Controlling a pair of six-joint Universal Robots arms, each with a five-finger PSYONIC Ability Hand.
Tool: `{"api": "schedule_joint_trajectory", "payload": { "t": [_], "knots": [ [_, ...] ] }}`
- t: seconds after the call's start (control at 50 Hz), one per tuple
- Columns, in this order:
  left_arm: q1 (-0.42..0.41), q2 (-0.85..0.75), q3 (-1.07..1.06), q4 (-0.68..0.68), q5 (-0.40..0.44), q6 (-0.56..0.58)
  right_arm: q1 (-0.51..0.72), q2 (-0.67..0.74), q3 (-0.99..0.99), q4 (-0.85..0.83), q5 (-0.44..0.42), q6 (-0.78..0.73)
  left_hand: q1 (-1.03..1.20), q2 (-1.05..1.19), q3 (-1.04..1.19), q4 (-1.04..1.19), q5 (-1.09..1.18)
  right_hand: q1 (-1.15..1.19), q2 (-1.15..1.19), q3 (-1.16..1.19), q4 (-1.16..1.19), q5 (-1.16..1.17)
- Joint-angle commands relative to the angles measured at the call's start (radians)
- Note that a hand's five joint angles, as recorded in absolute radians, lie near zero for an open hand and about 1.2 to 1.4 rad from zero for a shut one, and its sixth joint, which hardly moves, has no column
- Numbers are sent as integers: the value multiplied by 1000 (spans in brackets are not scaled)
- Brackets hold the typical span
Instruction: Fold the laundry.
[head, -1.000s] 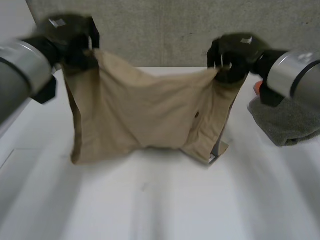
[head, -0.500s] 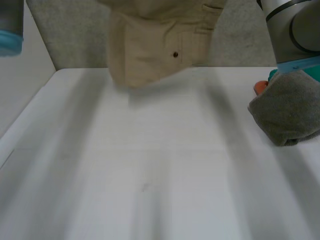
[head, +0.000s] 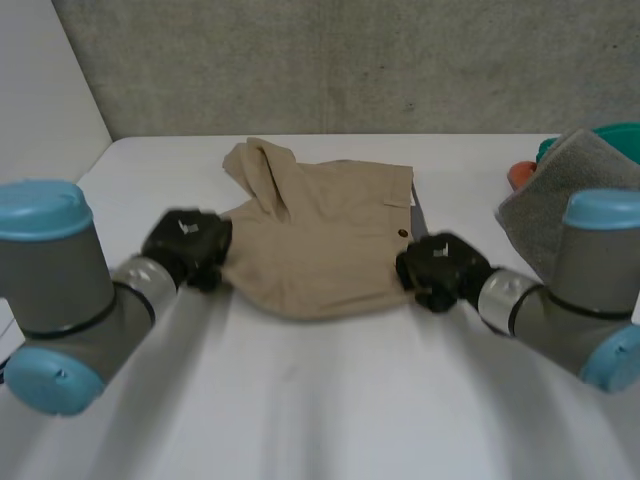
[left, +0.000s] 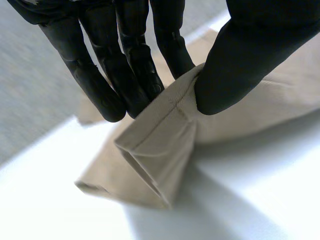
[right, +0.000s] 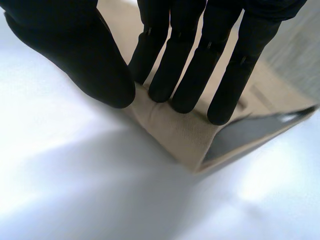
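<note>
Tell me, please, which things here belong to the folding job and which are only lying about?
Belonging to the job: tan garment; left robot hand and right robot hand, each pinching its near edge.
Only lying about: grey towel; teal item; orange item.

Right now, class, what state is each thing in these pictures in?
tan garment, lying on the table, rumpled at its far corner.
left hand, pinching the garment's near left corner.
right hand, pinching the garment's near right corner.
grey towel, crumpled, not folded.
</note>
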Motion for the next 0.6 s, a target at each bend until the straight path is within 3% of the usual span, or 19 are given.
{"api": "schedule_joint_trajectory", "payload": {
  "t": [0.02,0.18,0.24,0.36,0.48,0.6],
  "knots": [
    [-46,62,-30,-233,-35,76,1,-132,87,212,65,-81,246,198,207,200,220,306,197,192,196,202],
    [-132,179,-34,-616,-72,114,7,-332,93,587,119,-225,246,198,207,200,220,306,197,192,196,202],
    [-164,201,-31,-699,-67,114,12,-359,90,717,128,-291,246,198,207,200,220,306,197,192,196,202],
    [-173,202,-18,-736,-43,119,23,-362,93,862,159,-377,246,198,207,200,220,306,197,192,196,202],
    [-94,185,33,-654,-49,122,38,-362,104,729,151,-316,246,198,207,200,220,306,197,192,196,202],
    [-9,149,105,-552,-51,120,50,-387,162,488,158,-114,246,198,207,200,220,-360,-468,-474,-470,-464]
  ]
}}
